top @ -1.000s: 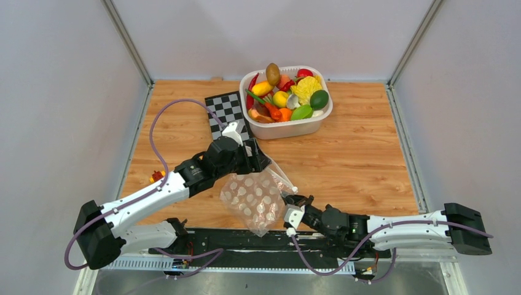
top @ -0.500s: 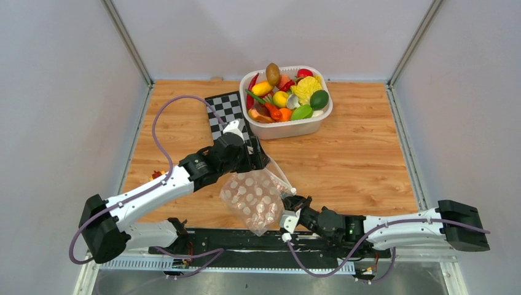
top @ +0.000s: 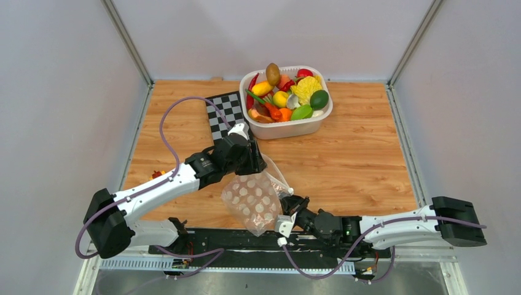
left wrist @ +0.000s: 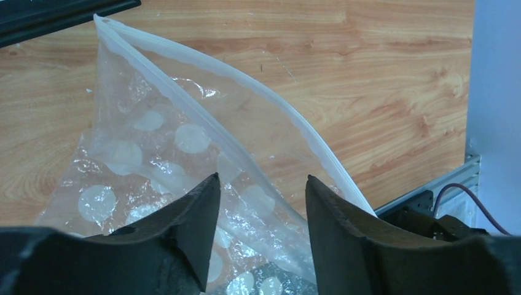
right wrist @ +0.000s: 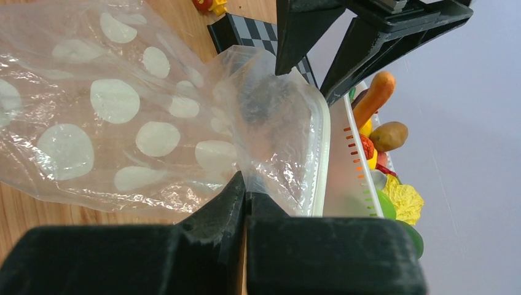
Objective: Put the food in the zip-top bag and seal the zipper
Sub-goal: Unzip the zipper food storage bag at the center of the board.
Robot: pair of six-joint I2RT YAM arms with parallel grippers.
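The zip-top bag [top: 252, 200] is a clear pouch with whitish dots, held up off the wood near the front edge, its mouth parted. My right gripper [top: 287, 208] is shut on the bag's film [right wrist: 153, 123] just below the mouth. My left gripper [left wrist: 263, 184] is open at the bag's far side, its fingers straddling a fold of film without pinching it. The zipper [left wrist: 278, 108] curves away as two separate whitish strips; the zipper [right wrist: 322, 153] also shows edge-on. The food [top: 285, 92] is piled in the white tub [top: 289, 129]; a carrot [right wrist: 376, 95] and a potato [right wrist: 390, 135] show.
A black-and-white checkerboard [top: 224, 110] lies left of the tub. A small red and yellow toy car [top: 156, 175] sits by the left arm. Grey walls close in the wooden table [top: 362, 153] on three sides; a black rail runs along the front.
The left gripper stayed over the bag's mouth and its jaws narrowed. The right gripper slid left with the bag's edge still in it.
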